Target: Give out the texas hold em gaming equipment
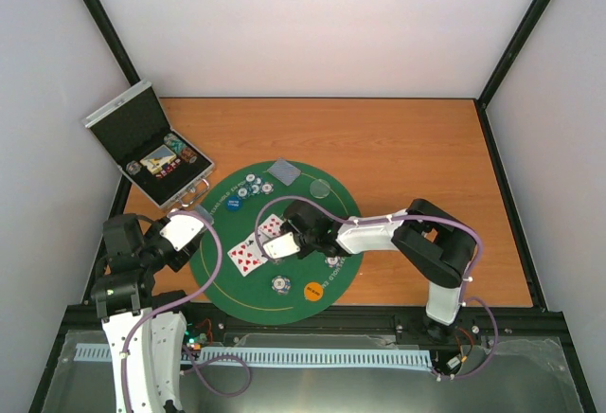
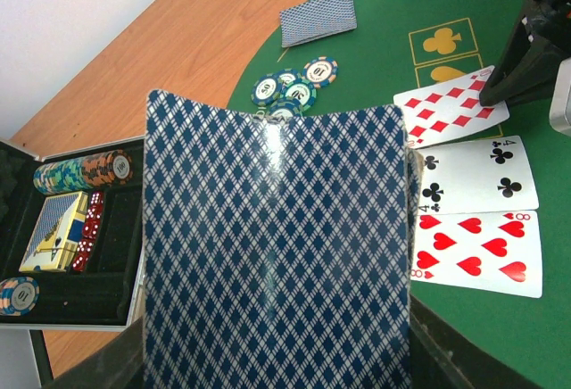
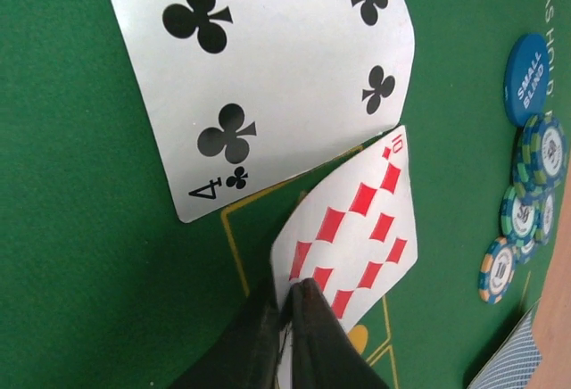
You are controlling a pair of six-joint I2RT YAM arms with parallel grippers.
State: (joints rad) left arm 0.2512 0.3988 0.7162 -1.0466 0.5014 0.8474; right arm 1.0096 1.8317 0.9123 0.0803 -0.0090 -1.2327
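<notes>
My right gripper (image 3: 287, 304) is shut on the edge of the ten of diamonds (image 3: 357, 219), which is tilted up off the round green mat (image 1: 218, 271). The four of clubs (image 3: 268, 68) and eight of hearts (image 2: 477, 251) lie face up beside it. My left gripper (image 1: 185, 230) at the mat's left edge holds blue-backed playing cards (image 2: 277, 246) that hide its fingers. Poker chips (image 1: 254, 186), a blue disc (image 1: 232, 206), a face-down stack of cards (image 1: 283, 171), a clear disc (image 1: 322, 187) and an orange disc (image 1: 313, 291) lie on the mat. No black triangle marker shows.
The open silver case (image 1: 151, 148) stands at the back left with chips, dice and a card pack (image 2: 53, 233) inside. Groups of chips lie at the mat's near side (image 1: 280, 284) and under the right arm (image 1: 333, 261). Orange tabletop (image 1: 426, 167) lies to the right.
</notes>
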